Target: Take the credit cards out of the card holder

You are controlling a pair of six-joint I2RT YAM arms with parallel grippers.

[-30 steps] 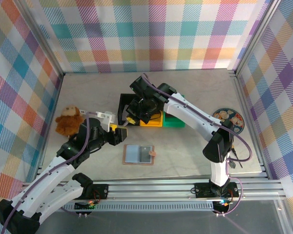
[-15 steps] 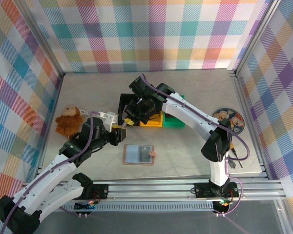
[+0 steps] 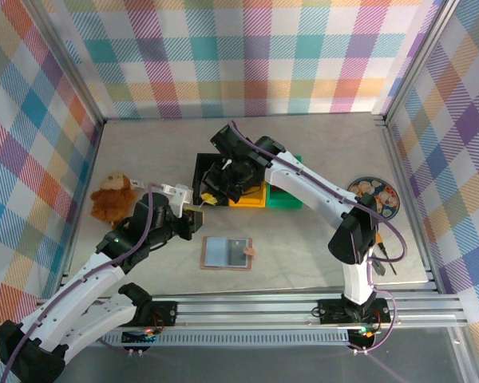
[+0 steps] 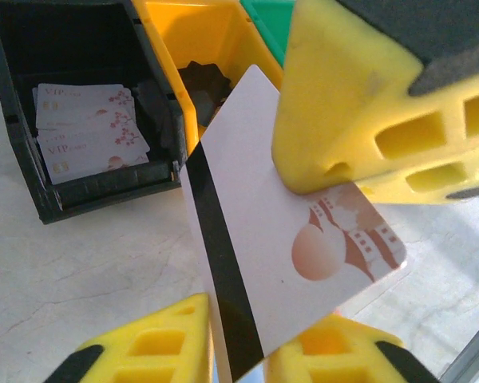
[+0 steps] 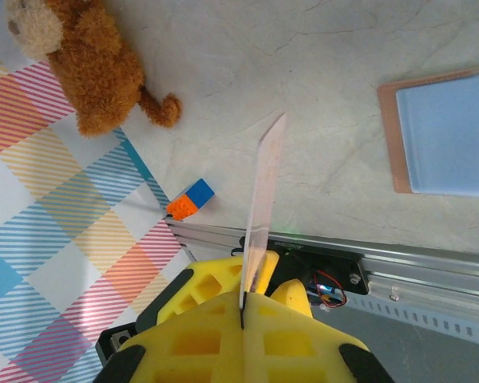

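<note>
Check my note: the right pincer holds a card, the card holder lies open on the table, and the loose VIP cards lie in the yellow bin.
One point is wrong: the VIP cards lie in the black bin, not the yellow bin, as the left wrist view shows. The right pincer does hold a card, and the card holder lies open on the table.

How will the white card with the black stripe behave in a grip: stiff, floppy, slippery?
Probably stiff: the card stands straight out of the right gripper, without sagging. Likely light: edge-on it looks very thin. Possibly slippery, as its face looks smooth.
</note>
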